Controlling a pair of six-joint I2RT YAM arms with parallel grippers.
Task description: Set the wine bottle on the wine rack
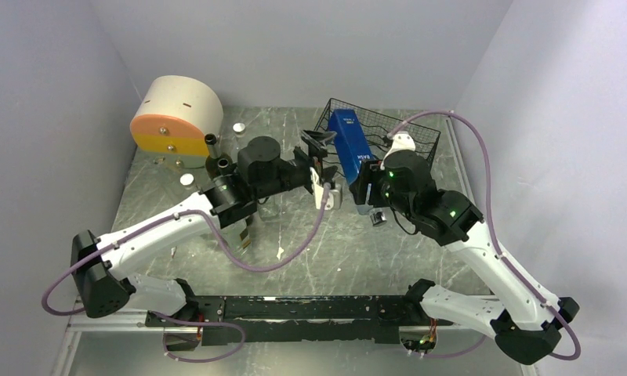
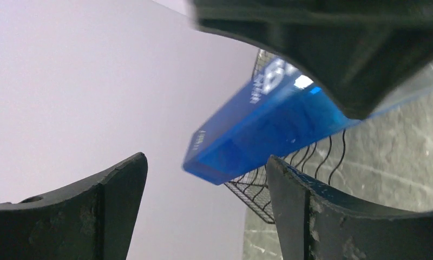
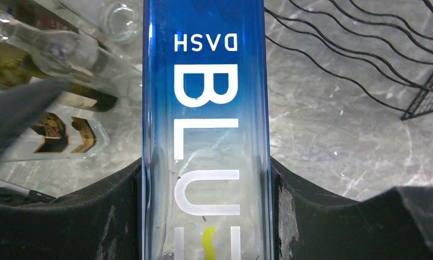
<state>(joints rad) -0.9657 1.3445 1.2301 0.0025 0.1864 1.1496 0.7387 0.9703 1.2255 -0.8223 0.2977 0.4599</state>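
Note:
The wine bottle (image 1: 349, 145) is a square blue and clear glass bottle with white letters. My right gripper (image 1: 365, 186) is shut on its clear lower part and holds it tilted, its blue end over the left end of the black wire wine rack (image 1: 416, 133). In the right wrist view the bottle (image 3: 206, 108) fills the gap between the fingers (image 3: 312, 216), with the rack's wavy wires (image 3: 366, 54) beyond. My left gripper (image 1: 320, 157) is open and empty just left of the bottle. In the left wrist view the bottle (image 2: 257, 124) hangs above the rack's mesh end (image 2: 257, 195).
A beige drum with an orange and yellow face (image 1: 177, 117) stands at the back left. Several other bottles (image 1: 216, 153) stand left of centre and show in the right wrist view (image 3: 63, 135). White caps (image 1: 186, 179) sit on bottles and a small object (image 1: 378, 218) lies on the marble table.

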